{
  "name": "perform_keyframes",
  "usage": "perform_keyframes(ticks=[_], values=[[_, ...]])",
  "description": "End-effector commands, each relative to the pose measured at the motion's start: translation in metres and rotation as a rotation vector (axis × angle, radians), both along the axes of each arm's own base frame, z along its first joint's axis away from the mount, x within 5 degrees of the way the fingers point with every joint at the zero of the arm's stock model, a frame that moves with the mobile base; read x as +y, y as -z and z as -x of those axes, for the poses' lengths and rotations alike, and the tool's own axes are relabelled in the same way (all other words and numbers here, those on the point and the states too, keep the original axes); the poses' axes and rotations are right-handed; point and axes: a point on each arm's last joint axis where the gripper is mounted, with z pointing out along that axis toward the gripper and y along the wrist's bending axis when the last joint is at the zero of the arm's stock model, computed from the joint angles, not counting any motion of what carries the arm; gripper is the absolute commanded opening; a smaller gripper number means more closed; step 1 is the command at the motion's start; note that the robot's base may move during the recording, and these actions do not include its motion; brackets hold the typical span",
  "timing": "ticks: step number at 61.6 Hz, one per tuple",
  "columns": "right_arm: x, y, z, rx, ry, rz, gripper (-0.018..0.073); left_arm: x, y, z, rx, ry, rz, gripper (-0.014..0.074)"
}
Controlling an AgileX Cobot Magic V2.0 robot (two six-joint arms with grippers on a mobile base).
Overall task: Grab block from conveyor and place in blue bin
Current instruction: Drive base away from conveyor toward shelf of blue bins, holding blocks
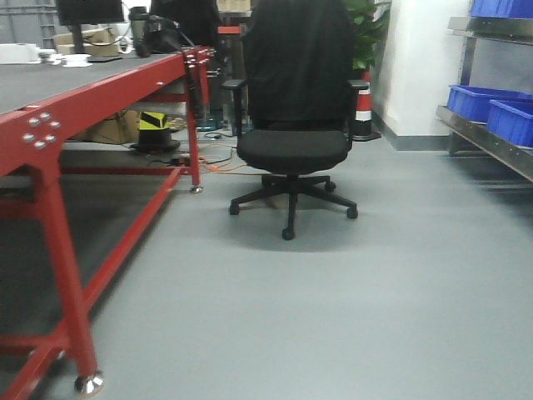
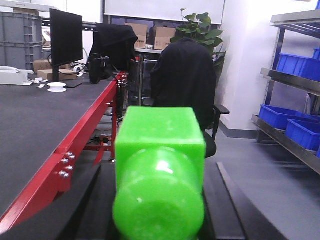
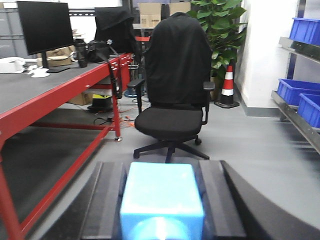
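The right gripper [image 3: 161, 169] is clamped on the block [image 3: 161, 200], clear of the conveyor [image 3: 30, 92], which runs along the left. The left gripper [image 2: 159, 172] is clamped on a green block [image 2: 160, 135]. Blue bins [image 1: 487, 104] sit on the shelf [image 1: 491, 143] at far right.

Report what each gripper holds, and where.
Left gripper: green block, clamped by its two opposite sides. Right gripper: sky-blue block, likewise by its sides.

Sky-blue block [image 3: 161, 200] btwn right jaws; conveyor [image 1: 83, 79] left.
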Motion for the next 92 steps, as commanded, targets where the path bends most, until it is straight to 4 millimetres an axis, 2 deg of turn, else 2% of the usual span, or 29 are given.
perform_keyframes(ticks=[1, 92], values=[[-0.0003, -0.0019, 0.0005, -0.024, 0.003, 0.011, -0.0162, 0.0001, -0.0012, 0.0009, -0.016, 0.0, 0.006, -0.0111], [-0.0003, -0.0019, 0.0005, -0.024, 0.003, 0.011, -0.0162, 0.0001, -0.0012, 0.0009, -0.016, 0.0, 0.006, -0.0111]])
